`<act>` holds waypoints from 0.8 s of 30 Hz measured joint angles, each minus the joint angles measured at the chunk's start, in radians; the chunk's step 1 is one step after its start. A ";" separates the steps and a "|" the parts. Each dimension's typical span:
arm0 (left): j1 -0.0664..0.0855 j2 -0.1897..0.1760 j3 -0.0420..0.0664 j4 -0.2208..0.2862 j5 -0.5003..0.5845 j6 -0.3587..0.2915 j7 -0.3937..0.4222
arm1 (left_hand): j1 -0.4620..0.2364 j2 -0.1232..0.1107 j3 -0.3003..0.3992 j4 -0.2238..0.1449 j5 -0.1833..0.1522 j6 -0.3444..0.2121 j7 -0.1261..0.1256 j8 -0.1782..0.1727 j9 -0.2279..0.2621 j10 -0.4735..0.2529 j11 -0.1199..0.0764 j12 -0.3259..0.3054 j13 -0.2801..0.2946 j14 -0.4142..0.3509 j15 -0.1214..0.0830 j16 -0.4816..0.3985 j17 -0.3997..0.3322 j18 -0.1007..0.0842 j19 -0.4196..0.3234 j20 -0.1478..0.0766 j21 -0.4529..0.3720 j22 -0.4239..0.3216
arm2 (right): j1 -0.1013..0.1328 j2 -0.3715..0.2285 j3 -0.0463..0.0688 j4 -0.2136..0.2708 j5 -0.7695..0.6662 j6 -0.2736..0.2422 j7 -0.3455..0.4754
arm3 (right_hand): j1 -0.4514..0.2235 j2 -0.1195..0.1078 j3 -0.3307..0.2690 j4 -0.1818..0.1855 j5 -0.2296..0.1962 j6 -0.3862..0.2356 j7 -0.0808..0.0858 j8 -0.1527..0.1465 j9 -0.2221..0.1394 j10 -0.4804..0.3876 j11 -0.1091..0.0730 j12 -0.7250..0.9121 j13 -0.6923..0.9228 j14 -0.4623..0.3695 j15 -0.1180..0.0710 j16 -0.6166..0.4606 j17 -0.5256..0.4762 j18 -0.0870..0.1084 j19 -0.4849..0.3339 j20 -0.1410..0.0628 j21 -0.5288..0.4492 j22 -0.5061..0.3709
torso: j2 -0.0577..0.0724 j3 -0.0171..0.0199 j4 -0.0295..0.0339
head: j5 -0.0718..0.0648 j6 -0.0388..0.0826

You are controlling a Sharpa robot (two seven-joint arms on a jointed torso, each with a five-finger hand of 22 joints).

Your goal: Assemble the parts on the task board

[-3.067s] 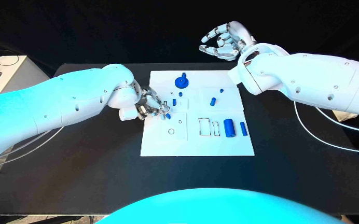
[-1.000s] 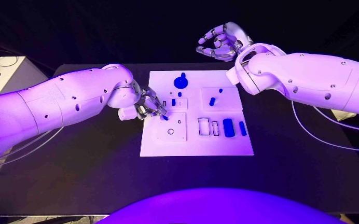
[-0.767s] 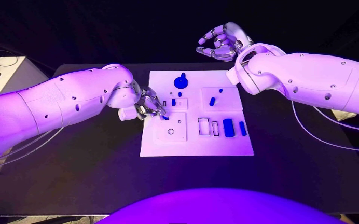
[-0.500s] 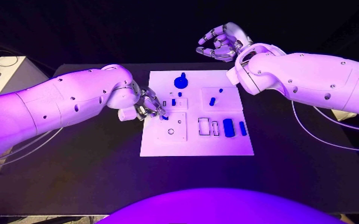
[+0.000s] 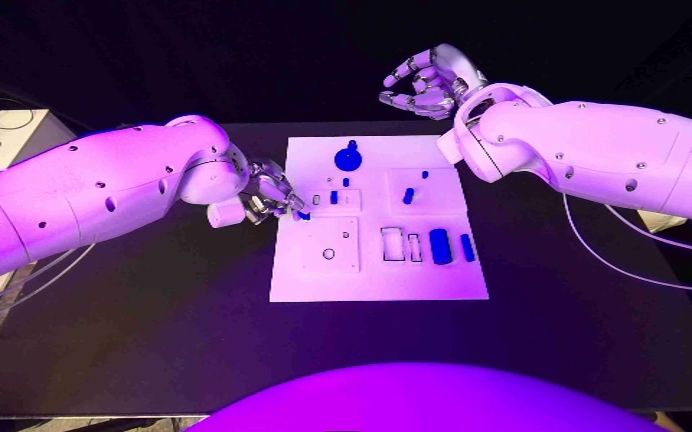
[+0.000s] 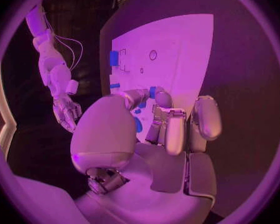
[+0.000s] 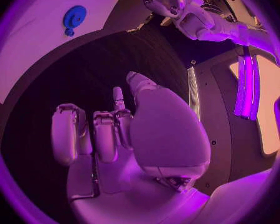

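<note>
The white task board [image 5: 378, 282] lies mid-table with several blue parts on it: a round knobbed part [image 5: 348, 159], a short peg [image 5: 408, 194] and two cylinders [image 5: 438, 246] near its right edge. My left hand [image 5: 268, 202] hovers at the board's left edge and pinches a small blue part [image 5: 303, 216] between thumb and a fingertip. The left wrist view shows this pinched part [image 6: 152, 91] above the board [image 6: 177, 45]. My right hand [image 5: 426, 82] is raised beyond the board's far edge, fingers loosely curled and apart, holding nothing. The right wrist view shows the round part [image 7: 74, 17].
The black table [image 5: 159, 312] surrounds the board on all sides. A pale box [image 5: 18, 130] stands at the table's far left corner. Cables [image 5: 606, 252] hang beside my right arm.
My left arm has drawn back to the left, and its hand has shifted slightly off the board's left edge, still pinching the small blue part. The right hand has stayed put.
</note>
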 measured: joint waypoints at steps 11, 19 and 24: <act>0.018 0.031 0.035 -0.058 -0.016 0.062 0.012 | -0.009 -0.001 0.003 0.002 0.000 0.004 -0.004 0.006 0.007 0.000 0.000 0.009 0.011 0.000 0.000 0.000 0.000 0.000 -0.004 0.004 0.000 -0.002 | -0.003 0.001 0.000 -0.014 0.001 0.001 0.002 | 0.000 0.000 0.000 0.000 0.000 0.000 0.000 0.000 0.000 0.000 0.000 -0.006 0.000 0.000 0.000 0.000 0.000 0.000 0.000 0.000 -0.014 0.000 | 0.003 -0.0010 -0.0008 | 0.003 0.000; 0.020 0.092 0.043 -0.137 -0.090 0.128 0.032 | -0.013 -0.005 0.011 -0.005 0.004 0.004 -0.004 0.006 0.008 -0.005 -0.004 0.009 0.010 0.000 0.000 0.004 0.000 0.000 -0.004 0.004 0.000 0.000 | -0.003 0.001 0.000 -0.017 0.001 0.001 0.003 | 0.000 0.000 0.000 0.000 0.000 0.000 0.000 0.000 0.000 0.000 0.000 -0.006 0.000 0.000 0.000 0.000 0.000 0.000 0.000 0.000 -0.014 0.000 | 0.006 -0.0012 -0.0027 | 0.006 0.000; 0.020 0.131 0.044 -0.179 -0.136 0.159 0.043 | -0.016 -0.008 0.011 -0.005 0.010 0.004 -0.004 0.006 0.009 -0.005 -0.004 0.009 0.008 0.000 0.000 0.004 0.000 0.000 -0.004 0.004 0.000 0.003 | -0.004 0.003 0.000 -0.017 0.001 0.000 0.003 | 0.000 0.000 0.000 0.000 0.000 0.000 0.000 0.000 0.000 0.000 0.000 -0.006 0.000 0.000 0.000 0.000 0.000 0.000 0.000 0.000 -0.014 0.000 | 0.007 -0.0007 -0.0034 | 0.009 0.000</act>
